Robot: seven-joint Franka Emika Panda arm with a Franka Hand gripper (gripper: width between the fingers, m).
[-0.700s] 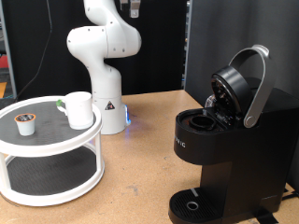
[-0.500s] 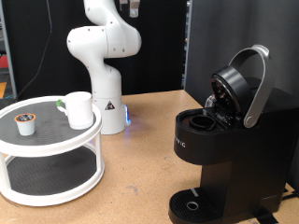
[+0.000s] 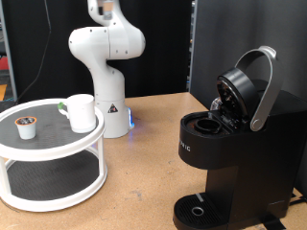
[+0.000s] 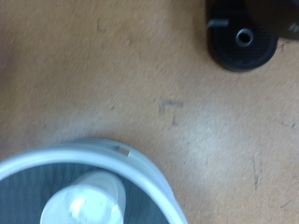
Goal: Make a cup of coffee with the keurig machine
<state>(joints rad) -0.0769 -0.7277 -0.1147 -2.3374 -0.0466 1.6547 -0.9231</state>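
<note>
The white mug (image 3: 82, 112) stands on the top shelf of a round white two-tier stand (image 3: 58, 153) at the exterior view's left, with a small brown-topped coffee pod (image 3: 27, 126) beside it. The black keurig machine (image 3: 235, 163) stands at the exterior view's right with its lid (image 3: 251, 88) raised and the pod chamber open. The gripper shows only at the exterior view's top edge. The wrist view looks down from high up on the mug (image 4: 86, 201), the stand's rim (image 4: 140, 168) and the machine's round drip base (image 4: 241, 39).
The white arm's base (image 3: 106, 86) stands behind the stand on the wooden table (image 3: 144, 163). Bare tabletop lies between the stand and the machine. A dark curtain hangs at the back.
The dark gripper that showed at the exterior view's top edge has shifted left and still shows there. The mug, pod and machine have not moved.
</note>
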